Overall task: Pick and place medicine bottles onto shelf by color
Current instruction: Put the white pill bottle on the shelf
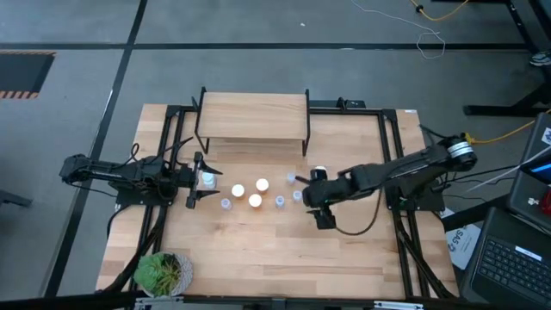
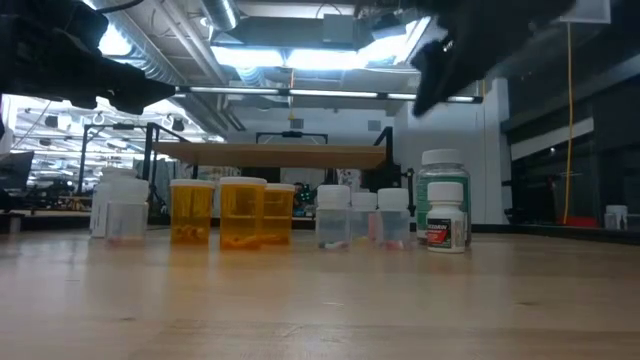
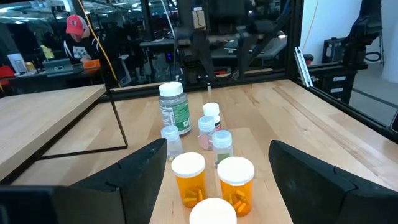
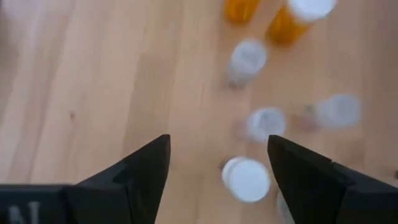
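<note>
Three orange bottles with white caps point(image 1: 255, 201) stand on the table in front of the shelf point(image 1: 252, 116), with several tiny clear bottles point(image 1: 280, 202) around them and a larger greenish bottle point(image 1: 320, 172) at their right. My left gripper point(image 1: 195, 181) is open above the table. Its fingers stand apart in the air, higher than the bottles. My right gripper point(image 1: 312, 200) is open and empty, raised above the right end of the group. In its wrist view point(image 4: 219, 142) it looks down on the clear bottles point(image 4: 247, 179).
The light-wood shelf on black legs stands at the table's far middle and shows in the low view point(image 2: 270, 152) behind the row of bottles. A green potted plant point(image 1: 162, 274) sits at the near left corner. Black frame rails point(image 1: 392, 155) run along both table sides.
</note>
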Robot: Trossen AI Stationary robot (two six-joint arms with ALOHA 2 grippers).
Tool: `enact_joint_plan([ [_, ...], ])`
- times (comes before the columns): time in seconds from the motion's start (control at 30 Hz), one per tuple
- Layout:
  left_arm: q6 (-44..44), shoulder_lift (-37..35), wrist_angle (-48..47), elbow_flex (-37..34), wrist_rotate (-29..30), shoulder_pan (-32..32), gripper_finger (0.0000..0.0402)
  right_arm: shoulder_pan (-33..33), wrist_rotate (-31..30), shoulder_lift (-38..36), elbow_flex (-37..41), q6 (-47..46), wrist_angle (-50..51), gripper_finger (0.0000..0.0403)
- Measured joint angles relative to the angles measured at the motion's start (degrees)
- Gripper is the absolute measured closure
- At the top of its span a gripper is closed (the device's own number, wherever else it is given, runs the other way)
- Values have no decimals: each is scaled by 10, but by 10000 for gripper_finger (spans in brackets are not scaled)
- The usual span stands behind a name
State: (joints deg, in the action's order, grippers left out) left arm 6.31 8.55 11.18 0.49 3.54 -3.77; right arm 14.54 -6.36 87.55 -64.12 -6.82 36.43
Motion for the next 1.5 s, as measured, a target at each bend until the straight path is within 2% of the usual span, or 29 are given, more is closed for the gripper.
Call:
enact_joint_plan([
  [0.3,0,0,0,0,0,0,123,0,-2,32,23,-34,21,133],
  [0.5,3,0,0,0,0,0,123,-3,-86,40,37,-34,17,133],
  [0.67,2,0,0,0,0,0,123,-21,-51,68,37,-35,16,133],
  [0.9,2,0,0,0,0,0,123,-35,-51,93,37,-34,5,134],
  [1.03,2,0,0,0,0,0,123,-35,-51,94,37,-34,6,159],
  [1.23,2,0,0,0,0,0,123,-35,-50,94,35,-35,9,248],
  [1.4,2,0,0,0,0,0,123,-37,-45,92,-3,-19,24,251],
  [1.5,2,0,0,0,0,0,123,-41,-45,90,-56,-1,63,251],
])
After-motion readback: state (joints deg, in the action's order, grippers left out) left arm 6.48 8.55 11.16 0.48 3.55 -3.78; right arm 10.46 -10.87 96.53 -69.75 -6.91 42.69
